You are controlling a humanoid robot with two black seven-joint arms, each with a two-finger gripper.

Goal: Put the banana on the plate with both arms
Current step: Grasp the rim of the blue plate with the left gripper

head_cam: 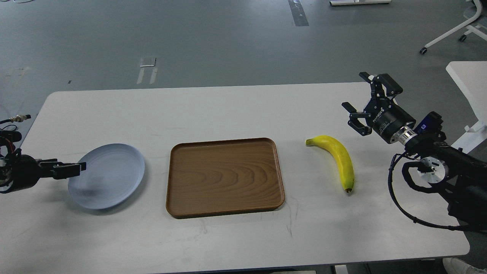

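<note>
The yellow banana (pixel 340 158) lies on the white table right of the tray, greenish stem end to the upper left and dark tip toward me. The pale blue-grey plate (pixel 110 175) sits on the table at the left and holds nothing. My left gripper (pixel 78 168) comes in low from the left edge, its fingertips at the plate's left rim. It is seen edge-on, so I cannot tell its fingers apart or whether it touches the rim. My right gripper (pixel 355 95) is open and empty, hovering above and to the right of the banana's stem end.
A rectangular brown wooden tray (pixel 224 177) with nothing on it lies between plate and banana. The white table (pixel 228 110) ends close to my right arm at the right. A second white table (pixel 468 76) and a chair base stand on the floor at the far right.
</note>
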